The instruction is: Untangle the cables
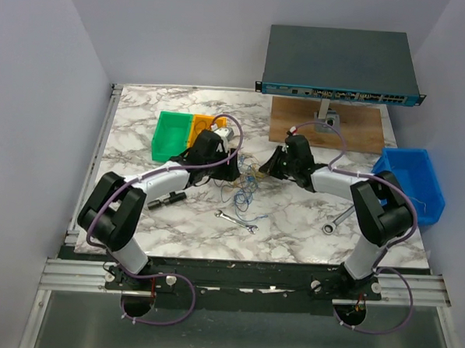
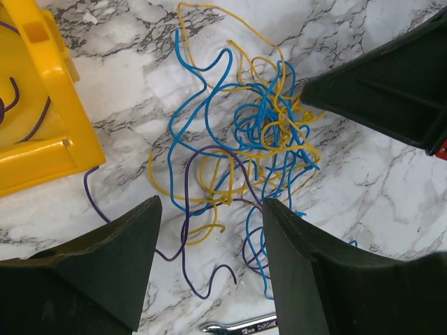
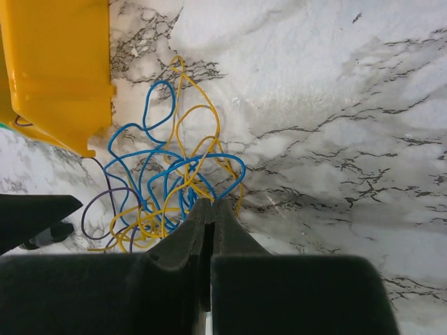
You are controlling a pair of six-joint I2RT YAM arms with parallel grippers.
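Top external: the cables (image 1: 246,186) lie in one knotted heap mid-frame on the bench (image 1: 293,216), with the left gripper (image 1: 231,172) and right gripper (image 1: 266,166) meeting over it from either side, probably so one can anchor while the other pulls. Left wrist: this gripper hangs wide open and empty, its fingers straddling the heap's lower edge, right of a yellow bin (image 2: 42,118). Right wrist: that gripper is pressed closed at the heap's lower right edge, seemingly pinching strands to draw them clear.
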